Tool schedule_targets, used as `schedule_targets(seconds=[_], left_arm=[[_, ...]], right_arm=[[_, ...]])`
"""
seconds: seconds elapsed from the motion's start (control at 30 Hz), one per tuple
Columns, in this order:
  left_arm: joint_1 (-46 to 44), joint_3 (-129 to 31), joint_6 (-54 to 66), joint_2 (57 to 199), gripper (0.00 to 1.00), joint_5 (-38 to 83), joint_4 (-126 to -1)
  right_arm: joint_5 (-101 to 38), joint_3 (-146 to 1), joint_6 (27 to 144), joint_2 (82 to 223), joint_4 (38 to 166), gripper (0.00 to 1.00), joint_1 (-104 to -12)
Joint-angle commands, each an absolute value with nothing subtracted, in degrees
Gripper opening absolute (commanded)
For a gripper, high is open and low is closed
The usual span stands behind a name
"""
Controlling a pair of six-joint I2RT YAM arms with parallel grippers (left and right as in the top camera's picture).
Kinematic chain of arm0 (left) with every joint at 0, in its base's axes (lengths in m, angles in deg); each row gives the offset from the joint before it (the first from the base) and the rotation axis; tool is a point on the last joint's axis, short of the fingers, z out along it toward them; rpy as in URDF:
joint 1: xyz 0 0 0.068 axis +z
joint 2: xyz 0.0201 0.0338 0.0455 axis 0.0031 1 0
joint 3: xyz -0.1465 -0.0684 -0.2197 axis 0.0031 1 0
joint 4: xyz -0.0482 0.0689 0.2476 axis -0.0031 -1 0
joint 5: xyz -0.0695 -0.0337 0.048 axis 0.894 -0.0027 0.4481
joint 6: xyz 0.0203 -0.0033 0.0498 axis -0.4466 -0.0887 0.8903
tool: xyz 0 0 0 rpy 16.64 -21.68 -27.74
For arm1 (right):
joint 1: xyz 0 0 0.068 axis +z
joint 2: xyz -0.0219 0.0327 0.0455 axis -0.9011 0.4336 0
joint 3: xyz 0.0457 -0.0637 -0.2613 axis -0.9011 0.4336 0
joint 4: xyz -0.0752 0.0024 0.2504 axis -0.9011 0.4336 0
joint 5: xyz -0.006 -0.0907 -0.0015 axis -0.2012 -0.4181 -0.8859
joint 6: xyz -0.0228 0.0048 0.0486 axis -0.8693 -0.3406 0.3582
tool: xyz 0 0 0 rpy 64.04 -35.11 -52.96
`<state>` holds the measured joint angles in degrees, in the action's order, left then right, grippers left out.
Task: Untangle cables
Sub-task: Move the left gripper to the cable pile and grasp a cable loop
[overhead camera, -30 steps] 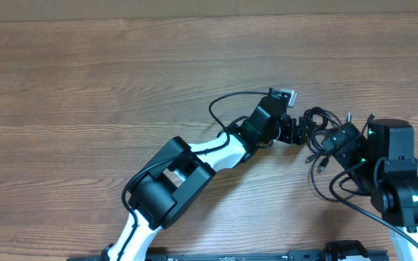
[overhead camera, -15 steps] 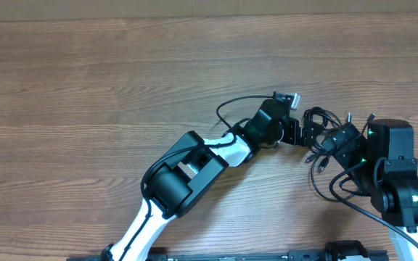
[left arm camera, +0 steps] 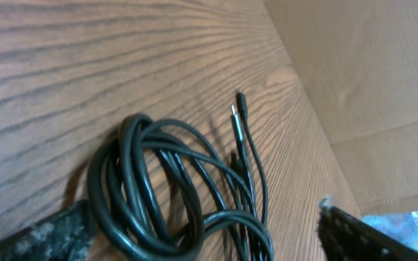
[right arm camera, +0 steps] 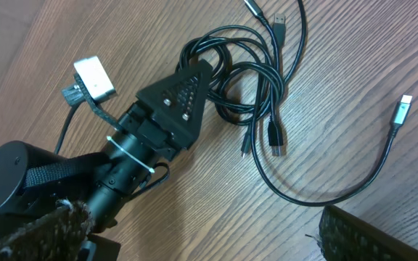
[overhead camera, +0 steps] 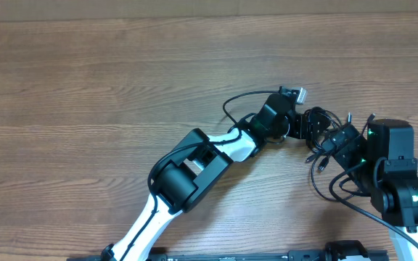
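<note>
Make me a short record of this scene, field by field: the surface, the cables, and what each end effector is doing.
Surface: wooden table
Cables: black cables coiled in one tangled bundle, plug ends trailing out
Loose strand: curves out from the bundle to a silver plug
Left end effector: open, at the bundle, coil lying between its fingers, not closed on it
Right end effector: open, raised well above the table, holding nothing
Task state: not yet untangled
</note>
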<state>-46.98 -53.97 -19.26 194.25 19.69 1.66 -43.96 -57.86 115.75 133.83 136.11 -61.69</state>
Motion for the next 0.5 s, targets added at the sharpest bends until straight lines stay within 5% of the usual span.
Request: schedule_targets(seconds=[0.0, 0.17, 0.33, 0.47], left_arm=[[-47.1, -54.4, -22.9, 198.1, 0.89, 20.1, 2.7], [-47.1, -54.4, -23.8, 198.5, 0.73, 20.0, 1.5], [-47.1, -54.4, -23.8, 198.5, 0.12, 19.9, 1.8], [-47.1, -54.4, -23.7, 198.5, 0.04, 20.2, 1.8]], right_arm=[[-44.4, -58.0, 115.3, 133.3, 136.3, 1.00, -61.8], [-44.4, -58.0, 115.3, 133.3, 136.6, 1.00, -61.8], [-44.0, -58.0, 115.3, 133.3, 137.9, 1.00, -61.8], [-43.2, -58.0, 115.3, 133.3, 139.0, 1.00, -61.8]])
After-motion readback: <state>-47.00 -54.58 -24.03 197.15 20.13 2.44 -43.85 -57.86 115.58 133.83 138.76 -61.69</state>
